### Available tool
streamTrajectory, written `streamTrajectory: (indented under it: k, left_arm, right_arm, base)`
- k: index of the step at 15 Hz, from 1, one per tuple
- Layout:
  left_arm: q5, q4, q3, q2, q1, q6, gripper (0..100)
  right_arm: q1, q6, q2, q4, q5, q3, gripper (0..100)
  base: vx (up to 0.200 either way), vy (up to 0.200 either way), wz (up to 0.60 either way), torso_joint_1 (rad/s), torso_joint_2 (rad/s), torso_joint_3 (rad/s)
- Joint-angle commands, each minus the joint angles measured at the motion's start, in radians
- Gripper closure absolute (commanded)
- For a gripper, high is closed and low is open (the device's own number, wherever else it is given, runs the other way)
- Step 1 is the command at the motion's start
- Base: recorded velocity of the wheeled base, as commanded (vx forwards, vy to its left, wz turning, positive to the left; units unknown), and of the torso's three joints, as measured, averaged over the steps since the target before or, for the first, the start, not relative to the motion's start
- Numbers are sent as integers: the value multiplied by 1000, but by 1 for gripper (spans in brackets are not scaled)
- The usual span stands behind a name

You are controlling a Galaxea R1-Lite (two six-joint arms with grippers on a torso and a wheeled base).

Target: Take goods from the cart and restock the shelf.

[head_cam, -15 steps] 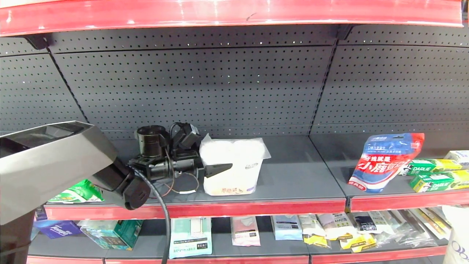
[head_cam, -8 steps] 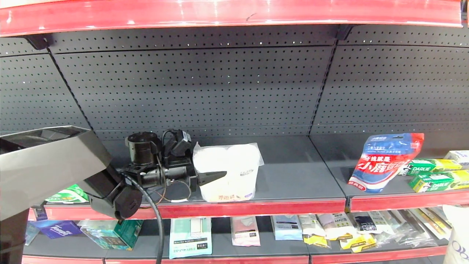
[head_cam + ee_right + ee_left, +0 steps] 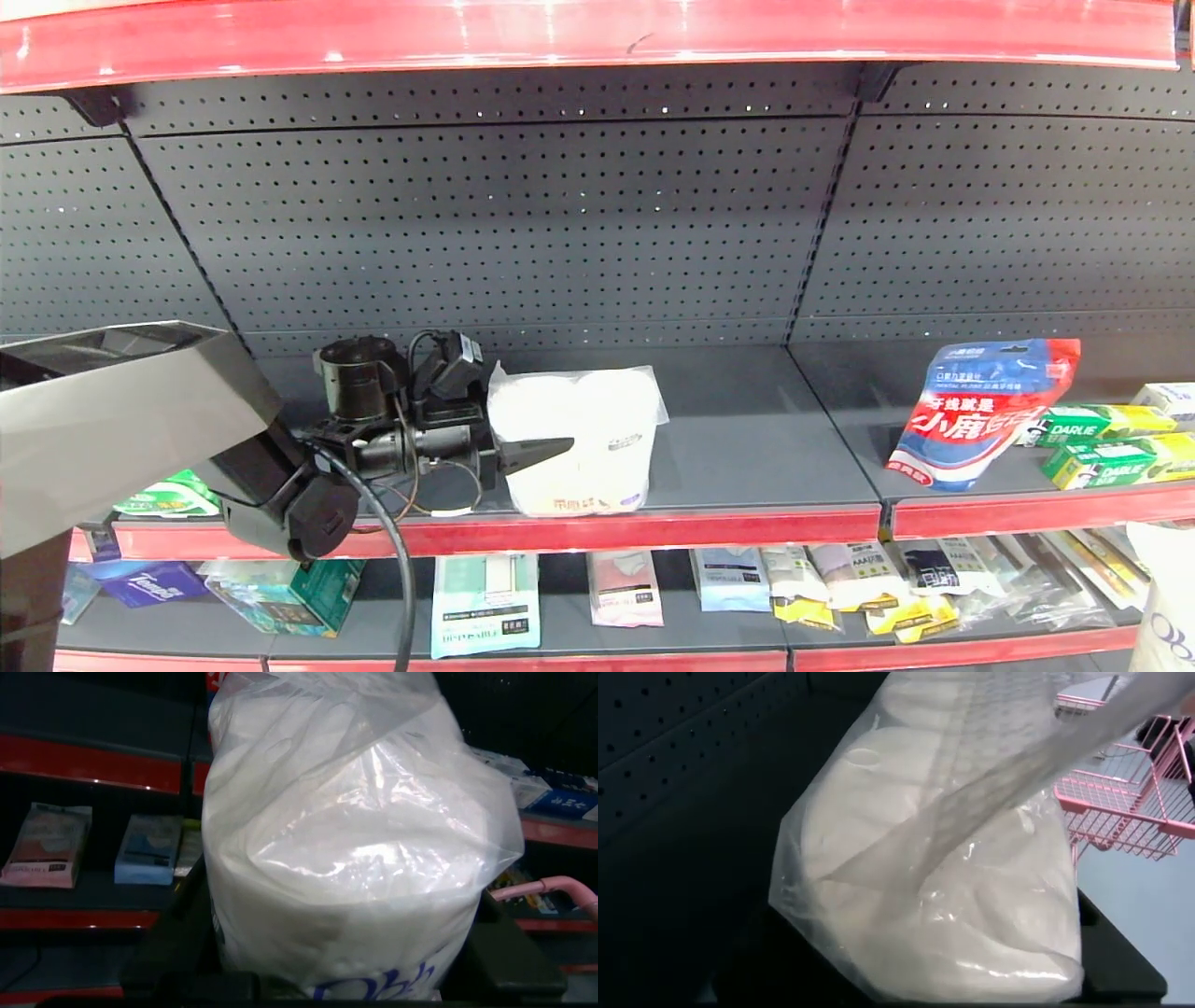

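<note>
Tissue pack (image 3: 597,420) slid left, second pack (image 3: 355,859) gripped

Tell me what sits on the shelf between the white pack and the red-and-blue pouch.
Nothing: in the head view the shelf between the white pack and the red-and-blue pouch is bare grey board, crossed only by a panel seam.

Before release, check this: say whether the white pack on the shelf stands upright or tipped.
Upright: the white pack rests base-down on the shelf, sides vertical.
</note>
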Motion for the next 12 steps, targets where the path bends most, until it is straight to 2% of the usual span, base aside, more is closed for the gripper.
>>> streamTrajectory:
  k: [1, 12]
  left_arm:
    - [1, -2, 1, 1, 0, 0, 100]
    - [0, -26, 32, 11, -2, 5, 100]
  right_arm:
    - [0, -1, 1, 0, 0, 0, 100]
    - [0, -1, 4, 2, 0, 3, 100]
  base:
    - [0, 0, 0, 0, 0, 0]
    - [0, 0, 0, 0, 0, 0]
